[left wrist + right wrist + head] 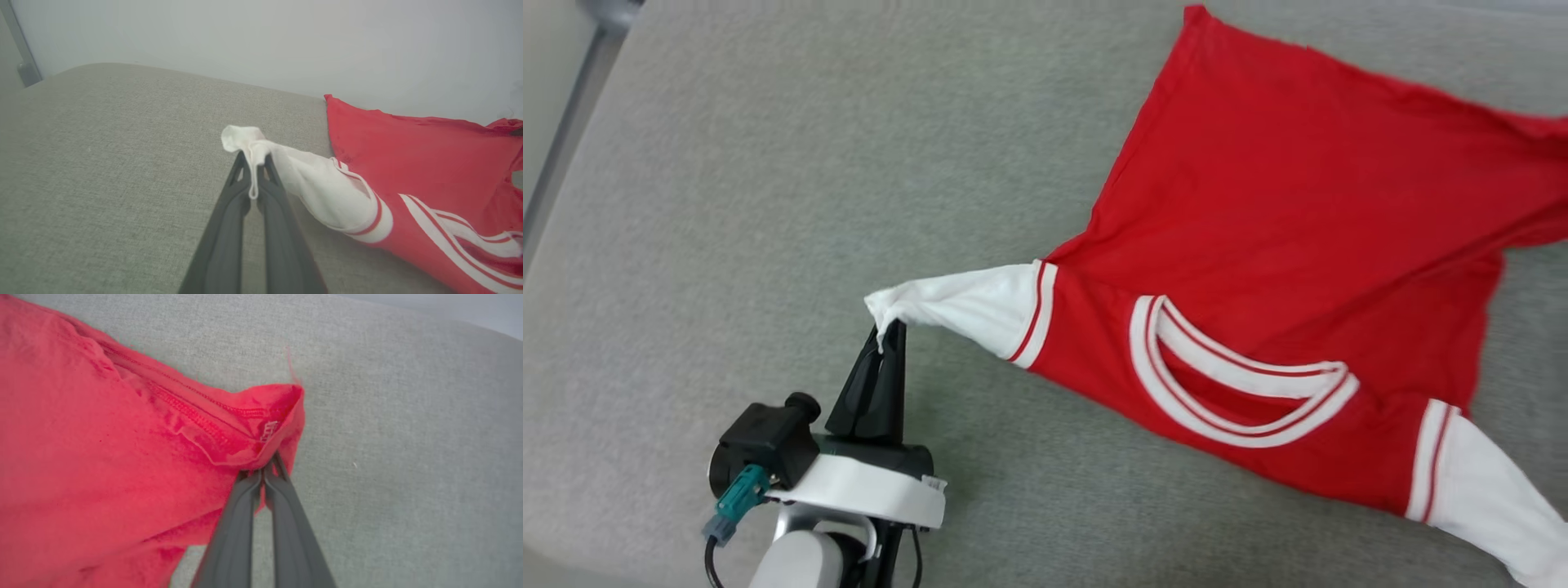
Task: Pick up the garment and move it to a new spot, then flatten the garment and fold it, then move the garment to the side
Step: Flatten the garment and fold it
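The garment [1298, 212], a red jersey with white sleeves and a striped white collar, lies spread over the right half of the grey cushion. My left gripper [888, 329] is shut on the bunched tip of its white sleeve [327, 188], which stretches taut from the body; in the left wrist view the left gripper [254, 163] pinches white cloth between its tips. In the right wrist view my right gripper [266, 465] is shut on a hemmed red corner of the garment [122, 428], the fold lifted slightly off the cushion.
The grey fabric cushion [727, 204] extends wide and bare to the left of the garment. Its far edge meets a pale wall [261, 36], and a grey post [20, 45] stands at the far left corner.
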